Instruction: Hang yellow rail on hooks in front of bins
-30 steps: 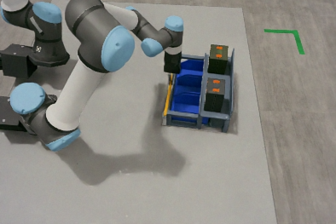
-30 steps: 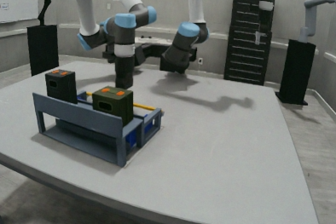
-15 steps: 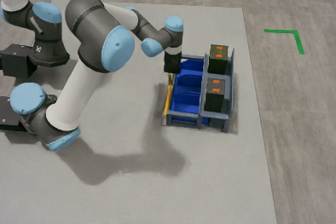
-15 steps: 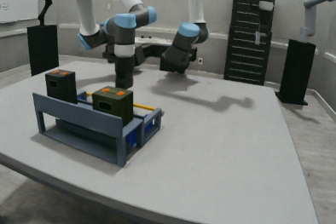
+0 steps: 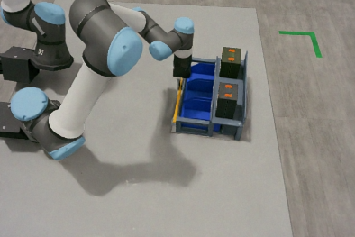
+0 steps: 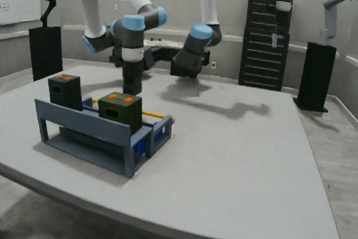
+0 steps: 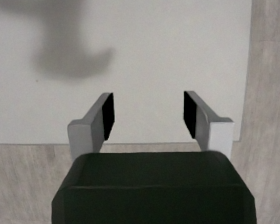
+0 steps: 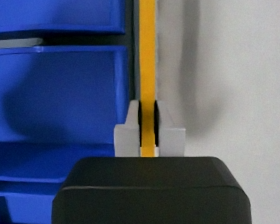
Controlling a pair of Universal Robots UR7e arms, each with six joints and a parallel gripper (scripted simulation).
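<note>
The yellow rail (image 5: 177, 103) (image 6: 153, 114) (image 8: 147, 50) runs along the front of the blue bins (image 5: 196, 106) (image 8: 56, 95), which stand in the grey-blue shelf (image 5: 194, 131) (image 6: 82, 119). My right gripper (image 8: 147, 114) is shut on the rail, its fingers on both sides of it, near the rail's far end in the top view. The hooks and their end plates are too small or hidden, so I cannot tell how the rail's ends sit to them. My left gripper (image 6: 274, 43) (image 7: 148, 106) is open and empty, high above the table and away from the shelf.
An olive box (image 5: 231, 64) (image 6: 120, 110) and a black box (image 5: 227, 101) (image 6: 64, 92), both with orange clasps, stand on the shelf's rear part. The right arm reaches over the grey table (image 5: 131, 214) (image 6: 236, 174) to the shelf front.
</note>
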